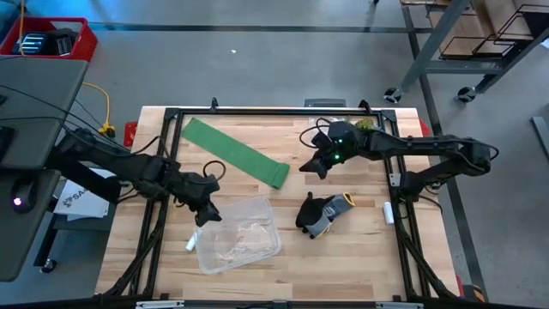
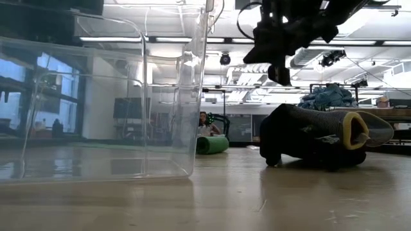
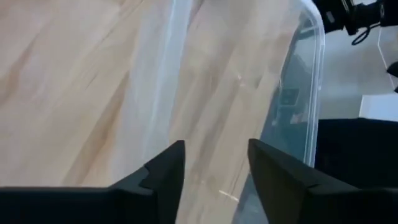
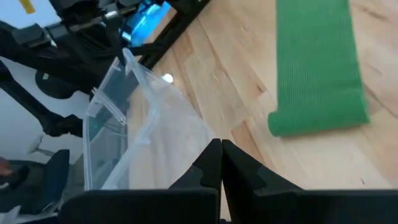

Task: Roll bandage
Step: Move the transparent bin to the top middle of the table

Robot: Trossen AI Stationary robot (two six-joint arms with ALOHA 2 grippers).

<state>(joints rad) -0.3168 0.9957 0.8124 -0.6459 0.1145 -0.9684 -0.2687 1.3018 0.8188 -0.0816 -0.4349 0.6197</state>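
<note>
Bright green fabric bandage (image 1: 233,151) lies mostly unrolled on the table (image 1: 360,249); left claw (image 3: 214,168) released, right claw (image 4: 221,163) clenched empty.

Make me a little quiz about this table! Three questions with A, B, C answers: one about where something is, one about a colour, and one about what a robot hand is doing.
1. Where does the dark grey glove with the yellow cuff lie?
A. inside the box
B. on the bare wooden table, right of the clear plastic box
C. on the green strip

2. What colour is the long soft fabric bandage?
A. bright green
B. red
C. white

3. How are the right gripper fingers?
A. wide open
B. shut on the glove
C. shut, holding nothing

Answers:
1 B: the high view shows the glove on the wood, apart from the box.
2 A: the strip is green in the high and right wrist views, one end partly rolled.
3 C: the right wrist view shows both fingers pressed together, with nothing between.
</note>
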